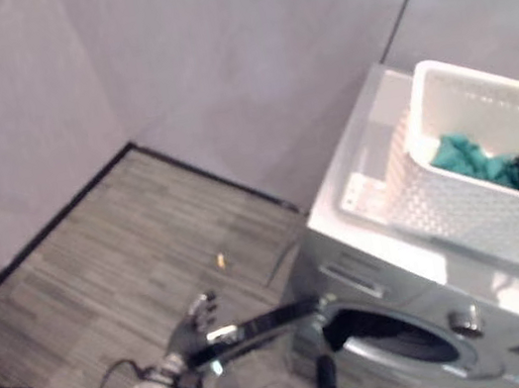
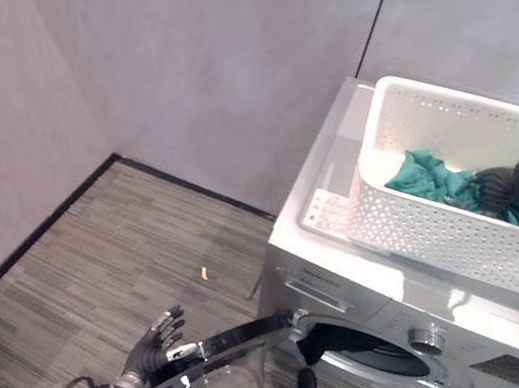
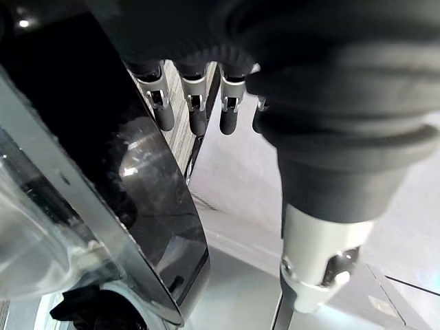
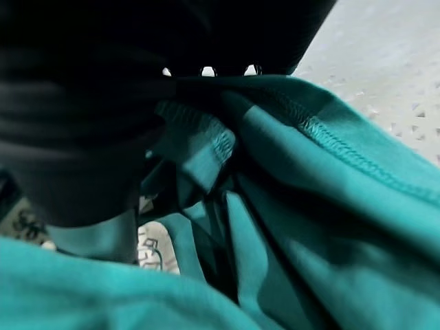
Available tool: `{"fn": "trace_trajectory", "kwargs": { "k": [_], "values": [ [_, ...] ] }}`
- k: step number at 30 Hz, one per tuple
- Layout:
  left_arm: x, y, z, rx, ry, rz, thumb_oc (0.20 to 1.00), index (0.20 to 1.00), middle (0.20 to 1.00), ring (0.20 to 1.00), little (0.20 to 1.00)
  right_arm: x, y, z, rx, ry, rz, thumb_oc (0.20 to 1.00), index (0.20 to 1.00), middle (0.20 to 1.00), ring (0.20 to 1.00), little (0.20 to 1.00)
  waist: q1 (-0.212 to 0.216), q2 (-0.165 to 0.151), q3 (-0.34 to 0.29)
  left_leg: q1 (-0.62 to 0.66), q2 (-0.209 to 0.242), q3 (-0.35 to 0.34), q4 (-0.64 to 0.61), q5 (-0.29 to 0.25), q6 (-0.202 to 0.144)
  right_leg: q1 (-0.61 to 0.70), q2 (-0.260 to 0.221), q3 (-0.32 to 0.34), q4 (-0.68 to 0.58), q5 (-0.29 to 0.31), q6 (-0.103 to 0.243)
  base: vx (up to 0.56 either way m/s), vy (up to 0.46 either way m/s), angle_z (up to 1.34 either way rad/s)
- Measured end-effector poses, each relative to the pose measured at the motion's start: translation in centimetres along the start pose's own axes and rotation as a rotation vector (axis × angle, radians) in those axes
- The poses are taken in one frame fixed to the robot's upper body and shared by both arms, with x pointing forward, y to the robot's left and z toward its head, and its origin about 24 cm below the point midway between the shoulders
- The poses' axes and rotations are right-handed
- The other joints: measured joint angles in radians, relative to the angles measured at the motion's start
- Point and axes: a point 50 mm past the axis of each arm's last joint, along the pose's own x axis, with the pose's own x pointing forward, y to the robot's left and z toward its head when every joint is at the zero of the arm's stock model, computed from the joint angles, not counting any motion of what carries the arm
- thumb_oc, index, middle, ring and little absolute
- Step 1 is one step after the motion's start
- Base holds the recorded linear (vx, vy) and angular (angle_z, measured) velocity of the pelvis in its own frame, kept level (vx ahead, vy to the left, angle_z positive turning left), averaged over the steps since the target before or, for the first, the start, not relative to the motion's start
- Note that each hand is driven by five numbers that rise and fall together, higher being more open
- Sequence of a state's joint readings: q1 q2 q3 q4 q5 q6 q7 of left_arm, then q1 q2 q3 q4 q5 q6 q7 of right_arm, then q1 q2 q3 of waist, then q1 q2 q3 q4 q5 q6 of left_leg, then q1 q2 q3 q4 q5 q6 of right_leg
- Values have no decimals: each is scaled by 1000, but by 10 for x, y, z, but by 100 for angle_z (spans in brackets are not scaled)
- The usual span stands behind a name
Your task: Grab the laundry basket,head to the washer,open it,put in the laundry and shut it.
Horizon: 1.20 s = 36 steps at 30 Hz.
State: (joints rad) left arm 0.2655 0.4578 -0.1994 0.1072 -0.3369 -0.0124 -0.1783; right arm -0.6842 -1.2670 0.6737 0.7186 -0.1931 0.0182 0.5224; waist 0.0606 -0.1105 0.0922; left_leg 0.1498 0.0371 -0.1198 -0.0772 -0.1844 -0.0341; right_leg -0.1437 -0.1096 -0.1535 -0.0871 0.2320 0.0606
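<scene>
While the washer's round glass door [image 2: 215, 368] stands swung open to the robot's left, the left robot hand [image 2: 154, 339] rests at its outer edge with fingers spread and straight. On top of the silver front-loading washer [image 2: 353, 268] sits the white perforated plastic laundry basket [image 2: 445, 221], holding teal cloth laundry [image 2: 427, 174]. The right robot hand [image 2: 500, 187] is down in that cloth; whether its fingers are closed on the cloth cannot be told. The drum opening [image 2: 369, 356] lies below and left of it.

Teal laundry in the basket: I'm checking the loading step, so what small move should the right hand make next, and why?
Probably make sure of a grip on the teal laundry and lift it clear of the basket. The right hand is down among the cloth, though whether its fingers are closed on it cannot be told, and the washer door stands open beside the open left hand.
</scene>
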Motion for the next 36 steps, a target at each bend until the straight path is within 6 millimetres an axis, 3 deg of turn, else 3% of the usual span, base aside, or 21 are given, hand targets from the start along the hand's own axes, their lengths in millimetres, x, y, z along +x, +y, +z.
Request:
{"fn": "trace_trajectory", "kwargs": {
  "k": [4, 5, 7, 11, 12, 18, 19, 23, 36],
  "values": [
    [0, 8, 9, 47, -16, 3, 1000, 1000, 1000, 1000, 1000, 0, -2, 3, 56, -21, -43, 1000, 1000, 1000, 1000, 1000, -1, -53, 39, -58, -17, -2, 38, -1, -1, -38, -16, -1, 0, 10, -13, -127, -6, 3],
    [1, 10, 9, 53, -17, 5, 1000, 1000, 1000, 1000, 1000, 2, 1, 5, 63, -27, -37, 1000, 1000, 1000, 1000, 1000, 0, -49, 56, -67, -19, -3, 43, -1, -1, -43, -18, -1, 0, 13, -16, -126, -6, 6],
    [2, 12, 15, 48, -45, 26, 1000, 1000, 1000, 1000, 1000, -1, -5, 1, 106, -20, -91, 1000, 1000, 1000, 1000, 1000, -1, -87, 75, -117, -30, -9, 94, -16, -10, -66, -28, -5, 0, 26, -22, -57, -16, 12],
    [0, 14, 13, 70, -25, 16, 1000, 1000, 1000, 1000, 1000, -11, 5, -18, 138, -5, -96, 1000, 1000, 1000, 1000, 1000, 0, -92, 114, -183, -30, -45, 141, -24, -19, -90, -35, -31, 0, 25, -21, -65, -34, 27],
    [0, 14, 13, 70, -25, 16, 1000, 1000, 1000, 1000, 1000, -12, 5, -20, 136, 0, -96, 887, 887, 887, 887, 887, -1, -93, 119, -193, -30, -53, 146, -24, -20, -94, -35, -37, 0, 25, -21, -17, -24, 28],
    [1, 12, 13, 68, -25, 19, 1000, 1000, 1000, 1000, 1000, -18, -2, -25, 128, 19, -115, 887, 887, 887, 887, 887, 6, -94, 133, -213, -30, -58, 165, -30, -26, -100, -34, -41, 0, 23, -21, 0, 0, 5],
    [1, 12, 13, 68, -25, 20, 1000, 1000, 1000, 1000, 1000, -19, -2, -25, 127, 19, -116, 200, 200, 200, 200, 200, 7, -94, 133, -216, -29, -59, 169, -32, -28, -100, -34, -41, 0, 19, -21, 0, 0, 0],
    [6, 11, 20, 96, -42, -3, 1000, 1000, 1000, 1000, 1000, -21, -7, -24, 132, 14, -120, 200, 200, 200, 200, 200, 4, -100, 135, -223, -30, -66, 171, -34, -30, -101, -38, -48, -4, -23, -5, 18, 9, 6],
    [6, 18, 26, 73, -77, 42, 1000, 1000, 1000, 1000, 1000, -27, -19, -22, 216, -41, -207, 200, 200, 200, 200, 200, -4, -81, 125, -200, -29, -48, 166, -34, -30, -95, -30, -39, 1, 17, -43, 6, 3, -4]
  ]
}}
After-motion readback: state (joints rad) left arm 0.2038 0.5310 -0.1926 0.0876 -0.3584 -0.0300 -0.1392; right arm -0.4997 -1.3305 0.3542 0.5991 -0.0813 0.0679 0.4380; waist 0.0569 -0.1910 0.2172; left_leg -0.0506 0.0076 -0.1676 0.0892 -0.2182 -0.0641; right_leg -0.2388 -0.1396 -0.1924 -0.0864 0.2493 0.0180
